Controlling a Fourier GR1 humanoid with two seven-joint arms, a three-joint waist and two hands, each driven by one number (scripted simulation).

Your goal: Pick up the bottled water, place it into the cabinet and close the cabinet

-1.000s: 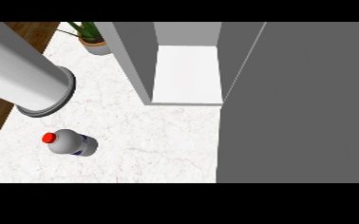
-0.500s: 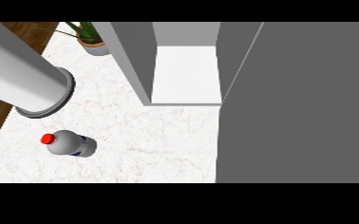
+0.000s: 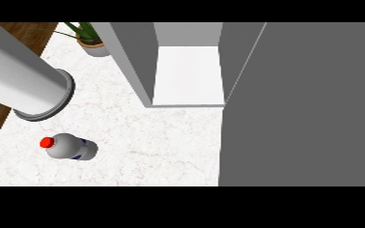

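Along the lower edge of the head view, where the arms would come in, neither hand shows, so whether their fingers are spread or curled cannot be told, and nothing is held. The nearest candidate for a limb is a thick grey cylinder (image 3: 32, 84) slanting in from the left edge and ending in a flanged round rim; it may be part of the left arm, but I cannot say for sure. Just below and apart from that rim is the bottled water (image 3: 71, 148) on the counter (image 3: 164, 145), at the lower left, well apart from the cabinet: a smooth, rounded, pale grey body with a dark blue band and a small red cap (image 3: 47, 142) turned toward the left. From this steep angle I cannot tell whether it stands upright or leans. The counter is white stone with faint grey veining, flat and matt. Further out, the cabinet (image 3: 133, 60) is a plain grey box with straight walls and a bare white floor (image 3: 189, 75) inside; its door (image 3: 292, 106), a broad flat grey panel, is swung open and fills the right side. A potted plant (image 3: 90, 39) with thin green leaves sits behind the cabinet's left wall, beside brown wood flooring (image 3: 25, 29). By my reading, the task is at its very first step, the pick-up not yet begun. The next move calls for bringing a hand to the bottle, probably the left since it lies on that side, and curling round its rounded body below the cap.
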